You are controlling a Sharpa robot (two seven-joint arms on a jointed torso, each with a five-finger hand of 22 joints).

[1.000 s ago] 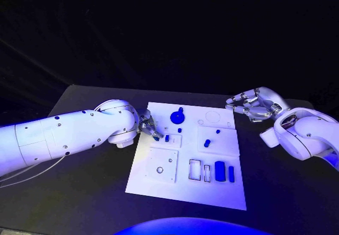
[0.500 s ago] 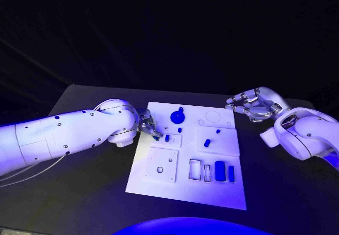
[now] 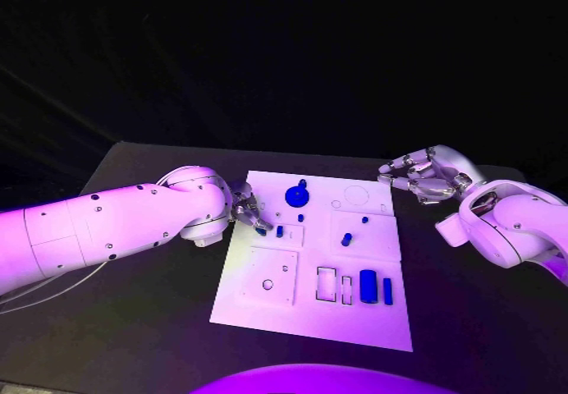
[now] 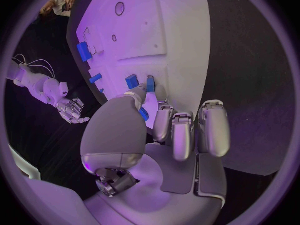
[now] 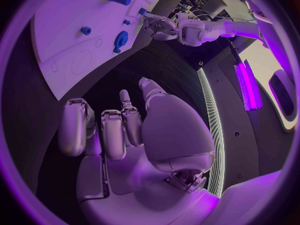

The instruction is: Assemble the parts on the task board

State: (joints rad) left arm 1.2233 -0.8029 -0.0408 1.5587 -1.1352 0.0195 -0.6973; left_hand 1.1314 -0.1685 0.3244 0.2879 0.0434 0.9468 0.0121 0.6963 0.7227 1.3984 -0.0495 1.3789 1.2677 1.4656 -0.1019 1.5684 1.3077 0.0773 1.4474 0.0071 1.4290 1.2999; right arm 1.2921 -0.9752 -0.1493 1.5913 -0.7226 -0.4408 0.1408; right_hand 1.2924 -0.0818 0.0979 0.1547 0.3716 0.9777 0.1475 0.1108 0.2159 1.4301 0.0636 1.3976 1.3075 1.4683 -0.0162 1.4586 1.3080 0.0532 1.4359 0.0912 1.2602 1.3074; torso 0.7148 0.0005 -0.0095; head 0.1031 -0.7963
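Place: a robotics lab or demo room
Table (image 3: 142, 328): black, matte, set against a dark backdrop
Rig: 2 white robot arms with silver hands, left hand (image 3: 248, 209) and right hand (image 3: 423, 176), at a white task board (image 3: 310, 316)
Lighting: glowing light strip (image 5: 249, 85) across the room

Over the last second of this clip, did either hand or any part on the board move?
Nothing visibly moved. The left hand stays at the task board's left edge, fingers by a small blue part; the right hand stays off the board's far right corner, holding nothing.
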